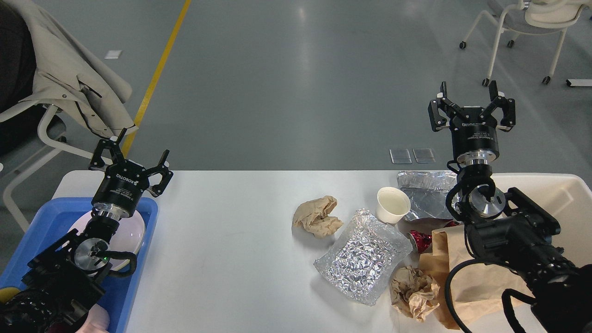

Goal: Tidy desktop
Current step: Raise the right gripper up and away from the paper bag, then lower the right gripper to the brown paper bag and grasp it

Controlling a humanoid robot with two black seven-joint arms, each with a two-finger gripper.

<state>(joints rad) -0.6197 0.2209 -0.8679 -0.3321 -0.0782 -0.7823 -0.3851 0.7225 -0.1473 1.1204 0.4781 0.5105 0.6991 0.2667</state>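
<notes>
The left end effector (138,155) is hovering with fingers spread and empty above the blue tray (138,259), which is holding a white plate (132,236). The right end effector (469,97) is also spread, gripping nothing, raised over the table's (231,240) far right edge. On the table are lying crumpled brown paper (318,215), a foil bag (363,256), a white paper cup (393,203) and a brown paper bag (481,282).
</notes>
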